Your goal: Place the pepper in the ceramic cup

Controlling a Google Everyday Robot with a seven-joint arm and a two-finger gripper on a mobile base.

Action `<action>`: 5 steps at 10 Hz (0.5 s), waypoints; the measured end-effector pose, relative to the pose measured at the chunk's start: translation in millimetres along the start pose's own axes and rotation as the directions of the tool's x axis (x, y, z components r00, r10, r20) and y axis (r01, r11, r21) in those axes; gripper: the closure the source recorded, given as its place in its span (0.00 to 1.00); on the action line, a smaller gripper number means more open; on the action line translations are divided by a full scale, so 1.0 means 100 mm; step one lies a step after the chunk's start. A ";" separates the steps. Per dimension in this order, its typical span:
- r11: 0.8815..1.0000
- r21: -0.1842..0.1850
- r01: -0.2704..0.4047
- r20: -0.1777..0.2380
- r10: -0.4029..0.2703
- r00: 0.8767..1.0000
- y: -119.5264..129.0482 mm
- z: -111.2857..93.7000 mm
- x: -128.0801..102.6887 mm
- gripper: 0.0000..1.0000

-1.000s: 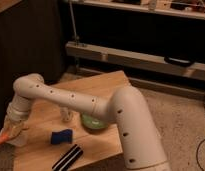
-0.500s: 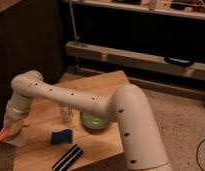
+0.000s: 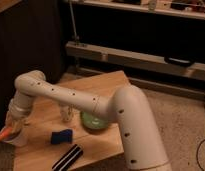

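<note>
End effector (image 3: 12, 127) at the surface's (image 3: 103, 86) left edge — opening beside the pepper (image 3: 3, 134) over the ceramic cup (image 3: 16, 137).

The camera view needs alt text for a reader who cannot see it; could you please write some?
A white robot arm reaches across a wooden table, its gripper at the far left edge over the ceramic cup, with the orange pepper sticking out beside it. A green bowl, a blue object and a black striped object lie nearby.
</note>
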 end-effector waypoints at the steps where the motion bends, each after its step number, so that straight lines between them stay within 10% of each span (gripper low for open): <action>1: 1.000 0.000 -0.001 -0.007 0.001 1.000 0.01 0.00 -0.01 0.57; 5: 1.000 -0.012 -0.019 -0.040 0.019 0.999 0.02 -0.04 -0.07 0.20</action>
